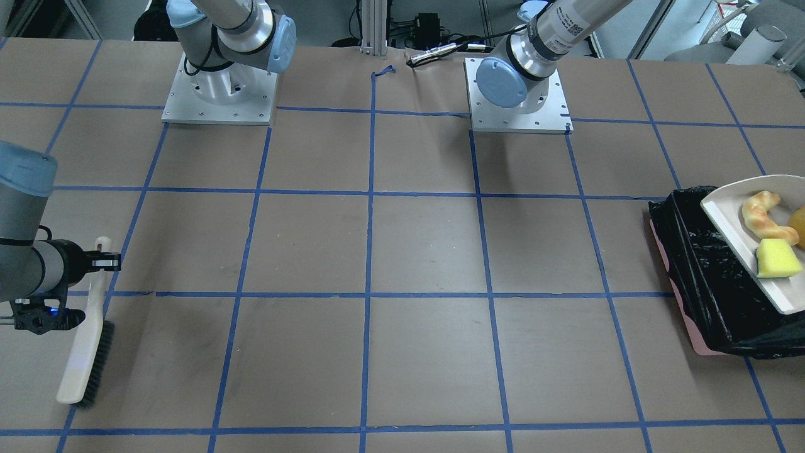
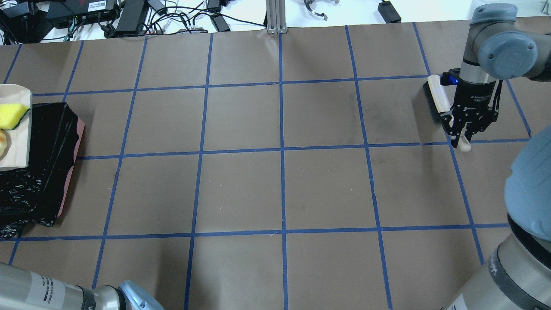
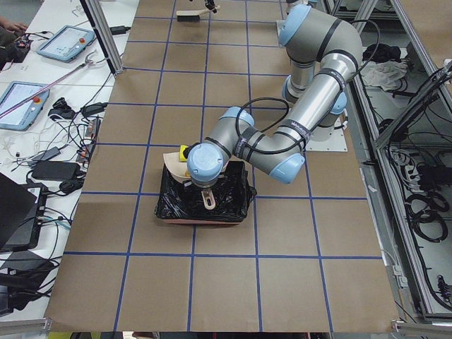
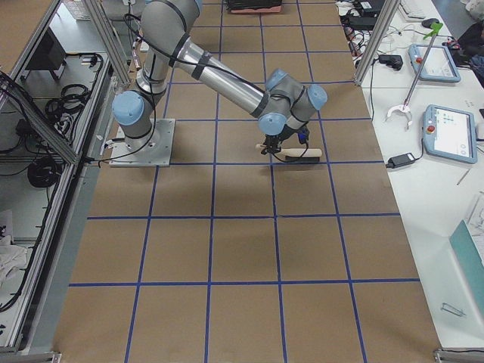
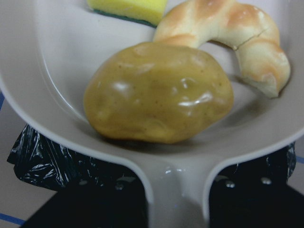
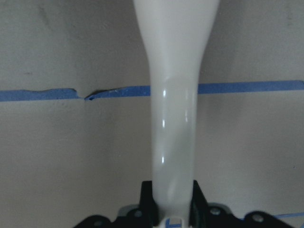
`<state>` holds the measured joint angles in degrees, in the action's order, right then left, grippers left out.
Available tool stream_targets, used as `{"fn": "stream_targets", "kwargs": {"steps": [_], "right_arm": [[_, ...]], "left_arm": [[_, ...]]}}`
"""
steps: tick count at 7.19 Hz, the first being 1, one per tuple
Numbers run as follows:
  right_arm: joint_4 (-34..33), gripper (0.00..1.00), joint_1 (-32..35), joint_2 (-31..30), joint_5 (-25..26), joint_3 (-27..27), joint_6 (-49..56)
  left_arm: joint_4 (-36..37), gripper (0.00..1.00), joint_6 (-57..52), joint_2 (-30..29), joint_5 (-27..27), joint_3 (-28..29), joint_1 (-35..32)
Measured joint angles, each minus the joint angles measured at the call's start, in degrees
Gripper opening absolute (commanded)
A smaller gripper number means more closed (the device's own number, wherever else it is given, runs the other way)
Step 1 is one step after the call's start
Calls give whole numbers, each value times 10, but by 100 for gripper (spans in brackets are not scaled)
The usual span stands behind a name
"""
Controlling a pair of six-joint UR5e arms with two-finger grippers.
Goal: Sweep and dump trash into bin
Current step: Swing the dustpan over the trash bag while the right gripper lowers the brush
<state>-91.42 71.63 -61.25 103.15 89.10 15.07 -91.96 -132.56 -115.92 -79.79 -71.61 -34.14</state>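
Observation:
My left gripper (image 3: 206, 185) is shut on the handle of the beige dustpan (image 1: 729, 217) and holds it over the bin (image 1: 704, 264), a pink-sided container lined with a black bag. The trash lies in the pan: a golden croissant (image 1: 761, 217), a glossy potato-like lump (image 5: 159, 92) and a yellow-and-green sponge (image 1: 777, 258). My right gripper (image 2: 462, 137) is shut on the handle of the beige hand brush (image 1: 85, 352), which rests on the table at the far opposite end.
The table is brown paper with a grid of blue tape (image 2: 282, 150). The two arm bases (image 1: 220, 94) stand on metal plates at the robot's edge. Cables and boxes (image 2: 129, 17) lie beyond the far edge.

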Motion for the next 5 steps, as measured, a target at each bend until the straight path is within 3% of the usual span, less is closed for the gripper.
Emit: {"fn": "stream_targets", "kwargs": {"steps": [1, 2, 5], "right_arm": [[0, 55, 0, 1, 0, 0, 1], [-2, 70, 0, 1, -1, 0, 5], [-34, 77, 0, 3, -1, 0, 28]], "left_arm": [[11, 0, -23, -9, -13, 4, 12], [29, 0, -43, -18, -21, 8, 22], [76, 0, -57, -30, -65, 12, 15]]}}
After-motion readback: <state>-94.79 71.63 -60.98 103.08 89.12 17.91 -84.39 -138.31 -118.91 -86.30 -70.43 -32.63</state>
